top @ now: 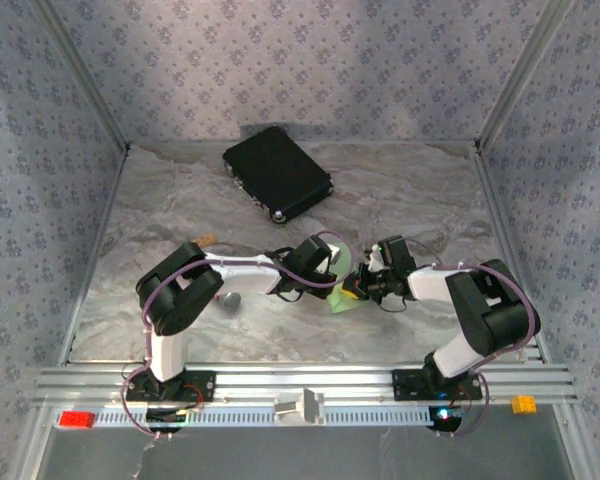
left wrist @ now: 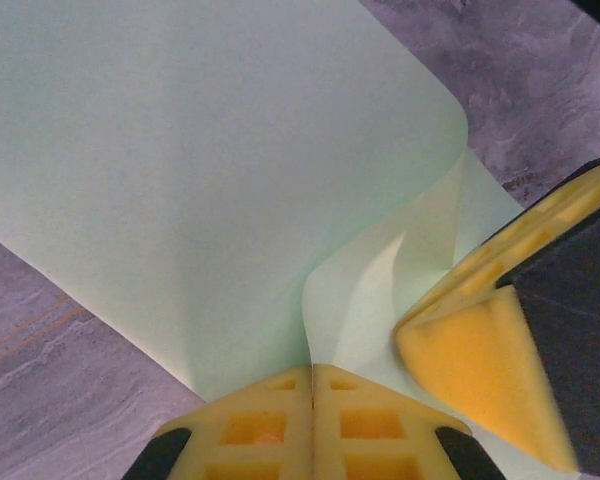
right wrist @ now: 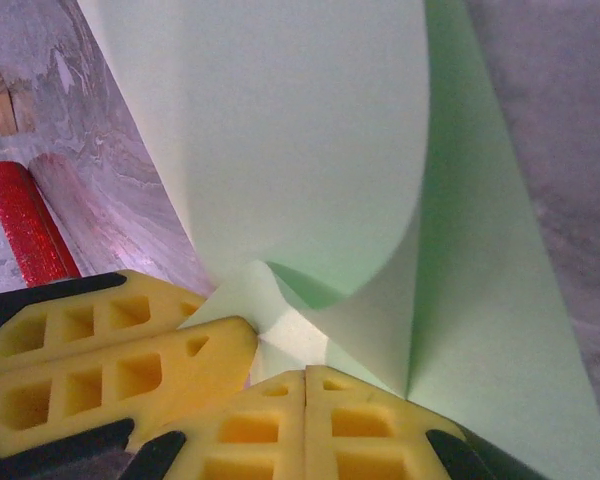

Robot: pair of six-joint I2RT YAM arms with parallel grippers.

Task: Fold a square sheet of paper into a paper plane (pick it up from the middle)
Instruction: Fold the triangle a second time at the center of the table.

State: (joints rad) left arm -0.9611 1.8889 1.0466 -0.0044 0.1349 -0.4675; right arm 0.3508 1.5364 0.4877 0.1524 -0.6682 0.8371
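Three blue-grey patterned walls (top: 310, 60) enclose a grey marbled table (top: 180, 200); a black case (top: 277, 173) lies at its far side. The square sheet of paper (left wrist: 200, 180), light green, curled over and partly folded, is just right of the table's middle, pinched by the closed left gripper (left wrist: 312, 375) and closed right gripper (right wrist: 306, 375), side by side.
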